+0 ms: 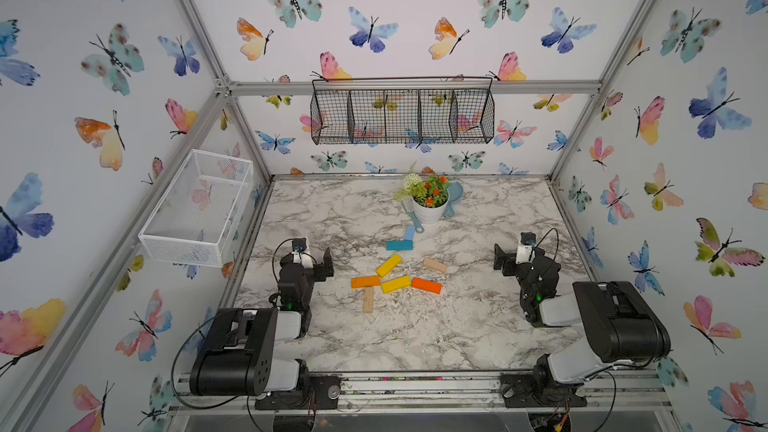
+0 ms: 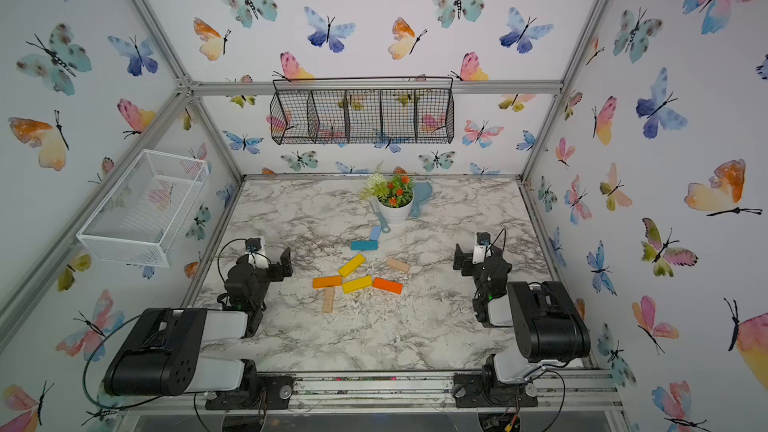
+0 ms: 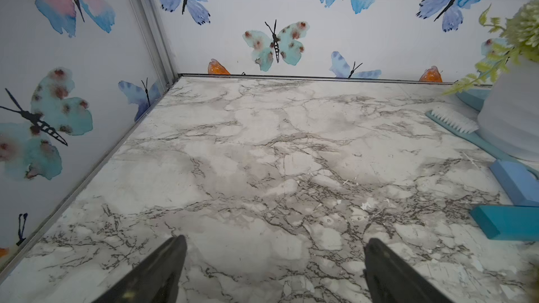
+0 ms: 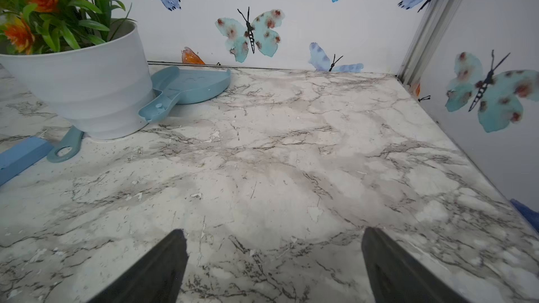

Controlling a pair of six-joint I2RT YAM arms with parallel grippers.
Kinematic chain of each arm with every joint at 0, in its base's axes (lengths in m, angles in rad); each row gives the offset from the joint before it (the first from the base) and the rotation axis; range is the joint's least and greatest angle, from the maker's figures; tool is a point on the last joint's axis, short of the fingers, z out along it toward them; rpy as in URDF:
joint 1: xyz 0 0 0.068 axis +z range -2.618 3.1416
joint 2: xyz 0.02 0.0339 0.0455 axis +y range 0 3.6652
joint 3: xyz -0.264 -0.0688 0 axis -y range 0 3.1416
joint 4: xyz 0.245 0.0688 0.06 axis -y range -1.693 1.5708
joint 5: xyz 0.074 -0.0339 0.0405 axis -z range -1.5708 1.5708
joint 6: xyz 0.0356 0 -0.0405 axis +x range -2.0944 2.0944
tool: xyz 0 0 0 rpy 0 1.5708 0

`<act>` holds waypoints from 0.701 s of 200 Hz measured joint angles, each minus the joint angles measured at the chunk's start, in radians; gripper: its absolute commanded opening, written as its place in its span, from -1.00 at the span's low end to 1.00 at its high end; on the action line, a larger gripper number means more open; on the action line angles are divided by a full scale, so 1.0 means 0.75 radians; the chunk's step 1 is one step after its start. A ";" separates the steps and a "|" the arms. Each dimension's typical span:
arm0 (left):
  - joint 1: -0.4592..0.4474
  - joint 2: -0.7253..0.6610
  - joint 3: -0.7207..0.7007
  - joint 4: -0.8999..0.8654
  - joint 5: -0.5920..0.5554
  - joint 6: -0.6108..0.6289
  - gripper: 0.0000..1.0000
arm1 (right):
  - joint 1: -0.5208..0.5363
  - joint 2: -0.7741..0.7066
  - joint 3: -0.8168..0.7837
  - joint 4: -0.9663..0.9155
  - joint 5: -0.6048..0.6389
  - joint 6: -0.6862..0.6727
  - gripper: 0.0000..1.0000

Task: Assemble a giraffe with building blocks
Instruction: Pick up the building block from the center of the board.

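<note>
The building blocks lie flat mid-table as loose giraffe pieces. A light-blue bar [image 1: 409, 233] touches a teal bar [image 1: 399, 245] at the far end. Nearer lie a slanted yellow bar [image 1: 389, 265], then a row of orange [image 1: 365, 282], yellow [image 1: 396, 284] and orange [image 1: 427, 285]. One plain wood bar [image 1: 368, 299] sits under the left orange one, another [image 1: 435, 265] lies apart to the right. My left gripper [image 1: 322, 261] [image 3: 275, 243] stands open and empty left of the blocks. My right gripper [image 1: 500, 261] [image 4: 274, 236] is open and empty on their right.
A white flower pot [image 1: 429, 209] stands at the back, with a teal brush [image 3: 455, 122] and a blue scoop [image 4: 189, 85] against it. A black wire basket [image 1: 402, 116] hangs on the back wall, a white mesh basket [image 1: 195, 209] on the left wall.
</note>
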 measured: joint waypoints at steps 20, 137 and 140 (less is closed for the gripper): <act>0.000 0.000 0.000 0.000 0.001 0.000 0.97 | 0.000 0.001 0.001 0.000 0.000 -0.001 0.96; 0.003 0.004 0.000 -0.001 0.001 0.000 0.97 | 0.000 0.008 0.015 -0.001 0.000 0.000 0.97; 0.003 0.004 0.000 -0.001 0.001 -0.001 0.97 | 0.000 0.008 0.015 -0.001 0.000 0.000 0.97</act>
